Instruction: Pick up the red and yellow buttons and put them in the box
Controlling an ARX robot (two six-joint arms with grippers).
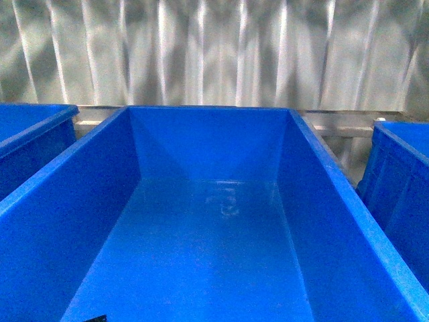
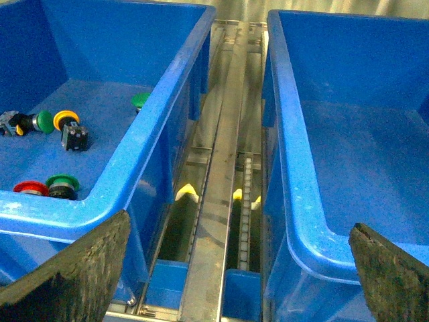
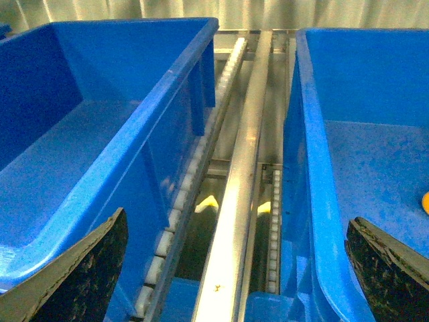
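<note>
Front view gives you one big blue box (image 1: 214, 221) dead centre with nothing in it, a second blue bin (image 1: 30, 134) off to the left, a third (image 1: 402, 181) to the right, and corrugated metal wall (image 1: 214, 47) behind. Only a small black tip of an arm shows there, at the bottom edge.

Left wrist view: your left gripper (image 2: 231, 282) hangs over the gap between two bins, above a steel roller rail (image 2: 224, 174). Both dark fingers (image 2: 74, 275) sit wide apart at the frame corners, nothing held. The buttons are in the bin (image 2: 147, 134) on that view's left side, lying loose on the floor: a red button (image 2: 30, 188) near the front corner, right beside a green-capped switch (image 2: 62, 186); a yellow button (image 2: 66, 119) farther back, just beside another green one (image 2: 44, 121); a third green cap (image 2: 141, 100) against the wall. A black switch block (image 2: 74, 137) lies close to the yellow one.

Right wrist view: right gripper (image 3: 234, 282) also spread wide, empty, over the rail (image 3: 241, 174) between two bins. One yellow sliver (image 3: 425, 201) shows at the edge inside the far bin (image 3: 315, 168); you can't tell what it is.
</note>
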